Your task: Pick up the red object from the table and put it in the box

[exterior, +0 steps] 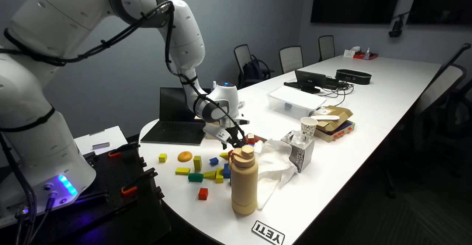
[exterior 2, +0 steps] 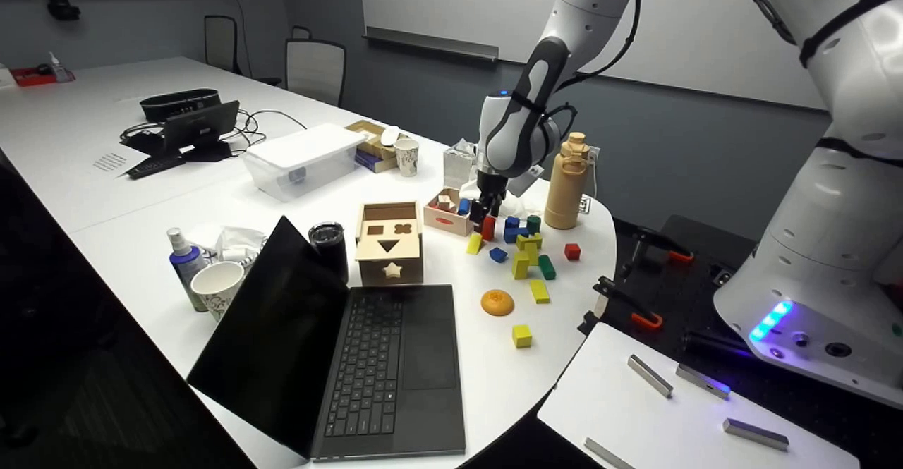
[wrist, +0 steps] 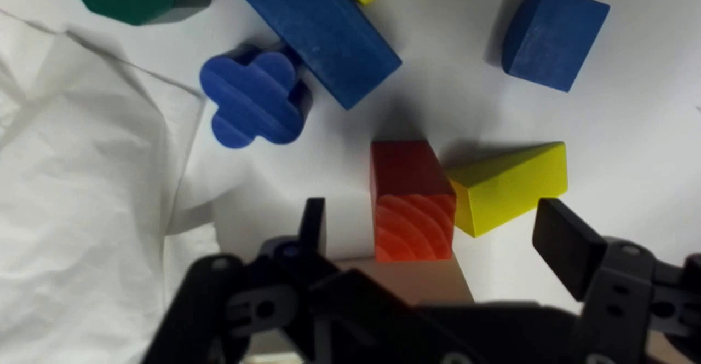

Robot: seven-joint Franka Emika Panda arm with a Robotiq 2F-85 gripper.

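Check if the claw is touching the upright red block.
Apart. The wrist view shows the claw open, with white tabletop visible between the upright red block and the fingers on both sides.

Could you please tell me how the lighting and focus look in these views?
Wrist view: the red block is sharp enough to show grain, with a soft shadow above it in the picture, while the open jaws blur towards the bottom; both exterior views: the table looks bright against the dimmer wall, and the base lights glow blue.
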